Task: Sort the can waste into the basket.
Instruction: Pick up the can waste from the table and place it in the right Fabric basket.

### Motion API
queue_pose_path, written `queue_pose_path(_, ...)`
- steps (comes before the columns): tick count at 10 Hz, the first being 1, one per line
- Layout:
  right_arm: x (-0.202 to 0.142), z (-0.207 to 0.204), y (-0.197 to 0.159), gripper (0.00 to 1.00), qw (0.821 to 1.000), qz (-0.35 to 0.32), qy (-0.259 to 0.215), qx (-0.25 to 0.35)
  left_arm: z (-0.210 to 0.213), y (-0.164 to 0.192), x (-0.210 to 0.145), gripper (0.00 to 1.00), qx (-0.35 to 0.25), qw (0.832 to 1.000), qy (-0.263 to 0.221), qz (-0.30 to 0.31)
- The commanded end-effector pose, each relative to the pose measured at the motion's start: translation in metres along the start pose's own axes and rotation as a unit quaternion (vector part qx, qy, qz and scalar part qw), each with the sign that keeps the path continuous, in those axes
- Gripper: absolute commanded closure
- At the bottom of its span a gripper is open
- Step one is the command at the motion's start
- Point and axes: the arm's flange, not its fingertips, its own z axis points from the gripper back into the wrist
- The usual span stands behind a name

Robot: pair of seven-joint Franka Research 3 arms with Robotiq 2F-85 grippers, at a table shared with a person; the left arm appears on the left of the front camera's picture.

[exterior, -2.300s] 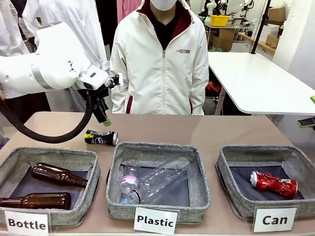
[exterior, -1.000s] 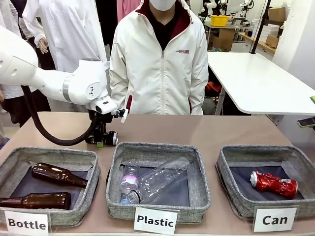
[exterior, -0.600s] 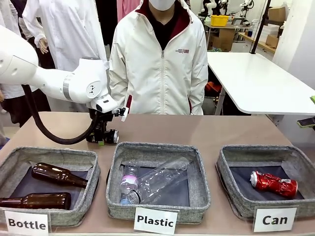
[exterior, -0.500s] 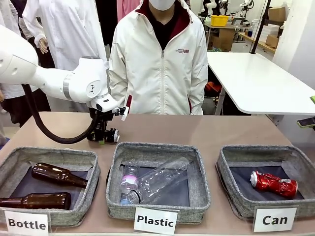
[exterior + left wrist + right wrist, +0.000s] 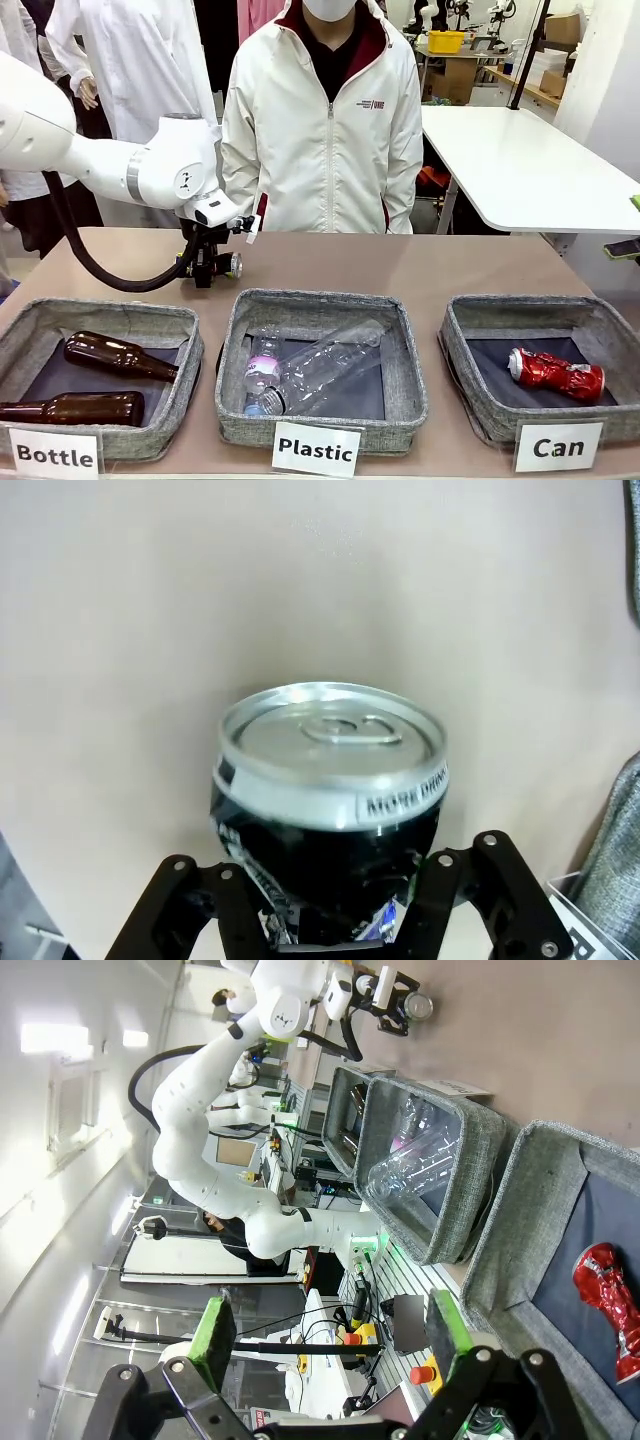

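The black can sits low in the middle of my left wrist frame, silver top facing the camera, with my left fingers clamped on its crumpled body. In the front frame it hangs at left centre, just above the desk. The red can lies in the Can basket at lower right. My right fingers stand apart, holding nothing.

A robotics lab: far right stands a white worktable, beyond it shelving with a yellow bin, and people in white lab coats stand far left.
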Motion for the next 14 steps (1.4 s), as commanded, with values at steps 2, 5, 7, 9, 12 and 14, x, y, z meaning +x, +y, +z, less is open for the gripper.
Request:
queue_pose_path(2, -0.001, 0.002, 0.002, 0.00, 1.000, 0.008, 0.003, 0.002, 0.009, -0.012, -0.008, 1.00, 0.029, 0.999, -0.002, 0.026)
queue_pose_path(5, -0.001, 0.002, 0.002, 0.00, 1.000, 0.008, 0.003, 0.002, 0.043, -0.034, -0.023, 1.00, 0.078, 0.995, -0.019, 0.064)
queue_pose_path(7, -0.001, 0.002, 0.002, 0.00, 1.000, 0.008, 0.003, 0.002, 0.110, -0.093, -0.045, 1.00, 0.126, 0.987, -0.062, 0.075)
queue_pose_path(9, -0.001, 0.002, 0.002, 0.00, 1.000, 0.008, 0.003, 0.002, 0.154, -0.174, -0.063, 1.00, 0.097, 0.990, -0.101, 0.027)
queue_pose_path(12, -0.001, 0.002, 0.002, 0.00, 1.000, 0.008, 0.003, 0.002, 0.166, -0.294, -0.091, 1.00, 0.055, 0.983, -0.136, -0.115)
queue_pose_path(14, -0.001, 0.002, 0.002, 0.00, 1.000, 0.008, 0.003, 0.002, 0.166, -0.328, -0.105, 1.00, 0.054, 0.976, -0.174, -0.124)
